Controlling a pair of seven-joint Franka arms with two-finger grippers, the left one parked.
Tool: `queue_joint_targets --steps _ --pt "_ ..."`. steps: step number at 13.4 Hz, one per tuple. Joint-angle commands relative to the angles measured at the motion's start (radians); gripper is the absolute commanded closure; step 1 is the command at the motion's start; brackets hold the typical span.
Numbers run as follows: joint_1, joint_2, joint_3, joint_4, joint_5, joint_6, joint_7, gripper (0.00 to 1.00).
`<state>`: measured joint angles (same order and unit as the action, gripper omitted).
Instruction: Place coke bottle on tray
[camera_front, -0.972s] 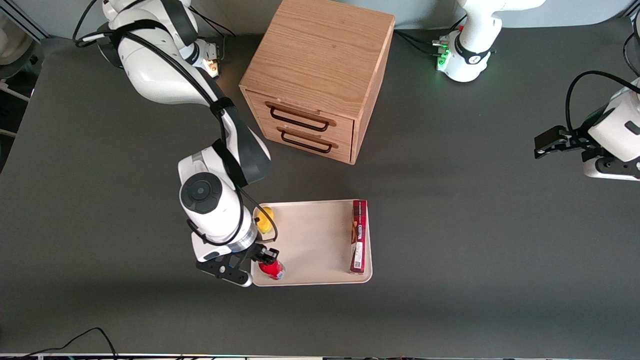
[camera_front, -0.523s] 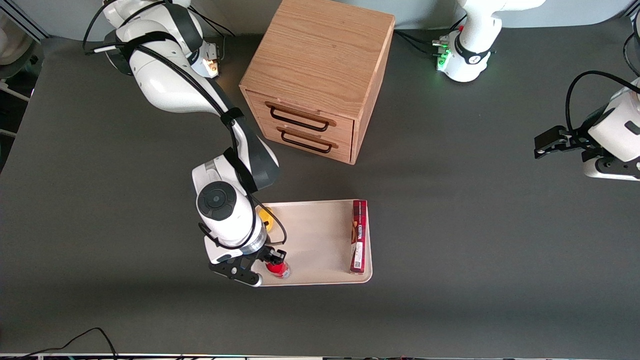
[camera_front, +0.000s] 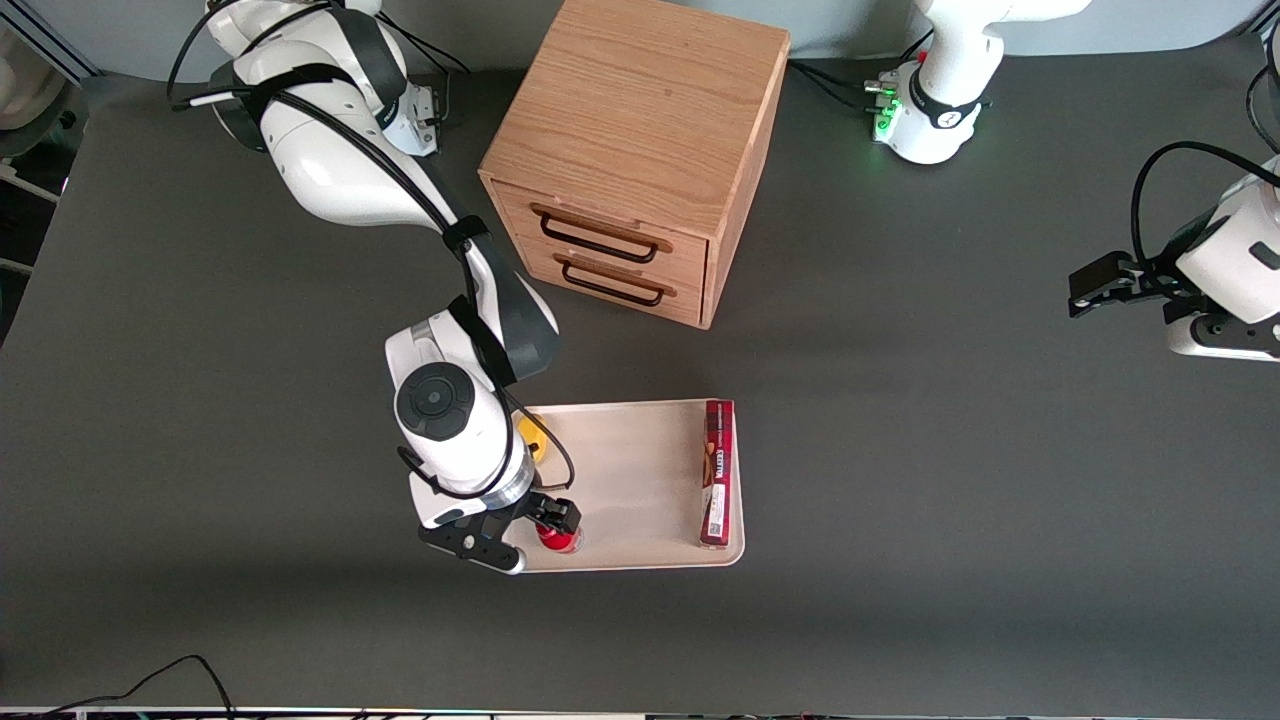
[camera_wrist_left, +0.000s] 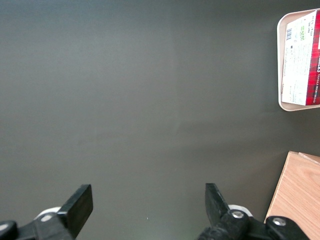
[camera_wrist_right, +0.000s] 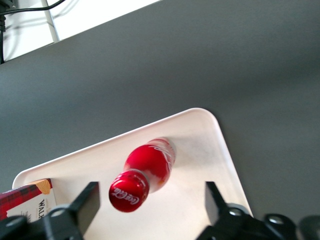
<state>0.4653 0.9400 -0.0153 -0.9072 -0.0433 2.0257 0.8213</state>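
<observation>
The small red coke bottle (camera_front: 558, 540) stands upright on the cream tray (camera_front: 630, 480), in the tray's corner nearest the front camera at the working arm's end. In the right wrist view the bottle (camera_wrist_right: 145, 172) stands on the tray (camera_wrist_right: 200, 150) with its red cap between the spread fingers, touching neither. My gripper (camera_front: 548, 522) (camera_wrist_right: 150, 202) is open just above the bottle and holds nothing.
A yellow fruit (camera_front: 532, 443) lies on the tray, partly under my arm. A long dark-red box (camera_front: 717, 473) lies along the tray's edge toward the parked arm; it shows in the left wrist view (camera_wrist_left: 302, 60). The wooden drawer cabinet (camera_front: 635, 150) stands farther from the camera.
My gripper lowered the bottle a little onto the tray, then opened and let it go. The bottle now stands free on the tray.
</observation>
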Motion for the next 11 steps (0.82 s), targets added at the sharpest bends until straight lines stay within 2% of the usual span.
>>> queue_joint_targets --steps 1,3,6,9,11 --pt "0.003 -0.061 -0.009 -0.005 -0.015 -0.112 0.003 0.00" --pt "-0.019 -0.156 -0.002 -0.089 -0.004 -0.198 -0.037 0.00" --pt "-0.059 -0.450 0.004 -0.432 0.003 -0.213 -0.134 0.00" --pt "-0.146 -0.734 0.008 -0.732 0.025 -0.217 -0.293 0.00" --pt "-0.230 -0.895 0.008 -0.869 0.025 -0.261 -0.435 0.00"
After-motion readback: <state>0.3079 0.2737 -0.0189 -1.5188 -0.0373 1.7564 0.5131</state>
